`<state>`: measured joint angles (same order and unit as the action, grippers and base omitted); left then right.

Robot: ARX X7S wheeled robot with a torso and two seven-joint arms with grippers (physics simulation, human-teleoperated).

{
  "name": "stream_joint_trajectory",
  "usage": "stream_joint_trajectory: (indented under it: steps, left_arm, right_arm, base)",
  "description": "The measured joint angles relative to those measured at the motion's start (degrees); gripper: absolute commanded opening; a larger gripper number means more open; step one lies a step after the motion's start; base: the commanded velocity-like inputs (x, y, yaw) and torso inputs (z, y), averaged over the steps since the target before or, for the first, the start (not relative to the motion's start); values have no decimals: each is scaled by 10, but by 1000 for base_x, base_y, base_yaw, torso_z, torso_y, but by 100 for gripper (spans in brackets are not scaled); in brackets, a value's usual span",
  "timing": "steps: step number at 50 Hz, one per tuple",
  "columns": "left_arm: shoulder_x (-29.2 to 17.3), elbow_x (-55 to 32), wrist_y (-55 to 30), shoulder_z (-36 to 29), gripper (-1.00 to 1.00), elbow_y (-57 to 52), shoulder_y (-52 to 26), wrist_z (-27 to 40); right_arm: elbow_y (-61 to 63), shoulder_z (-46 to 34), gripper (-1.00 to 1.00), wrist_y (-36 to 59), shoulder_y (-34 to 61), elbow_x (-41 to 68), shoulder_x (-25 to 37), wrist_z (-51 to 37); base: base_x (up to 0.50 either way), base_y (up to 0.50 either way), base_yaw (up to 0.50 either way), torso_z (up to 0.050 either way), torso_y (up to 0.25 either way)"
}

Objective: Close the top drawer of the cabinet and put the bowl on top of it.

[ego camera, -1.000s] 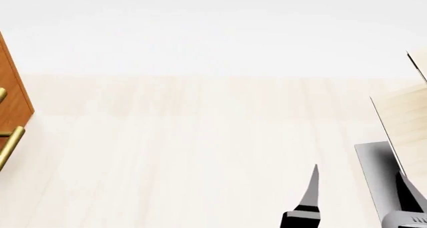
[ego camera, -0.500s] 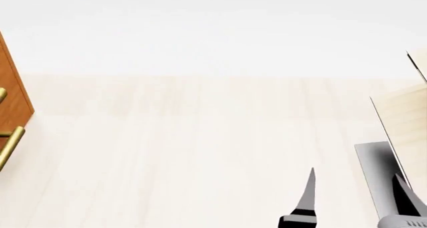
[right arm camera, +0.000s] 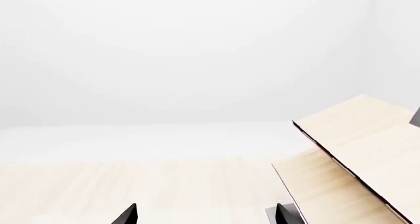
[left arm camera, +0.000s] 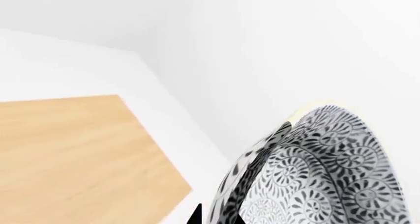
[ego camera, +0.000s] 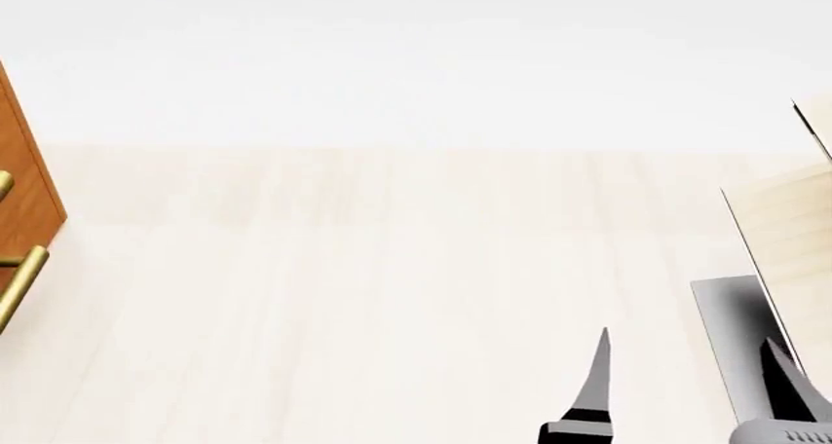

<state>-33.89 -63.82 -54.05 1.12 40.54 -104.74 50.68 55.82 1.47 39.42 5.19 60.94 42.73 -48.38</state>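
Note:
The bowl, white with a dark floral pattern, fills the near side of the left wrist view. My left gripper is shut on its rim, one black fingertip on each side of the wall. The left arm is out of the head view. Only a reddish-brown sliver of the cabinet with two brass handles shows at the left edge. I cannot tell which is the top drawer or how it stands. My right gripper hangs open and empty low over the pale floor, also open in its wrist view.
A pale wooden rack on a grey base stands at the right, close beside my right gripper, and shows as slanted boards in the right wrist view. A tan wooden surface lies beyond the bowl.
My right gripper has slid slightly down and left in the head view, staying open. The cabinet and rack have not moved.

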Motion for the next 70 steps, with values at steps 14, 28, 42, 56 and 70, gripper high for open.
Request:
stream_joint_trajectory:
  steps: [14, 28, 42, 56, 70]
  left_arm:
    - [-13, 12, 10, -5, -100, -4, 11, -1]
    - [-35, 13, 17, 5, -100, -13, 37, -2]
    - [-45, 15, 29, 12, -100, -21, 74, -5]
    - [-58, 8, 34, 26, -100, -34, 113, -3]
    - [-74, -7, 39, 52, -100, -42, 152, 2]
  right_arm:
    - [-7, -15, 100, 1, 10, -6, -3, 0]
    - [-15, -29, 100, 2, 20, -12, -6, 2]
    - [-19, -35, 100, -3, 18, -17, -6, 5]
    - [-18, -41, 100, -5, 19, -20, -5, 5]
    - [-18, -49, 100, -2, 26, -19, -4, 0]
  base:
    - [0, 0, 0, 0, 1]
    - [0, 0, 0, 0, 1]
    - [0, 0, 0, 0, 0]
    - [0, 0, 0, 0, 1]
    - [0, 0, 0, 0, 0]
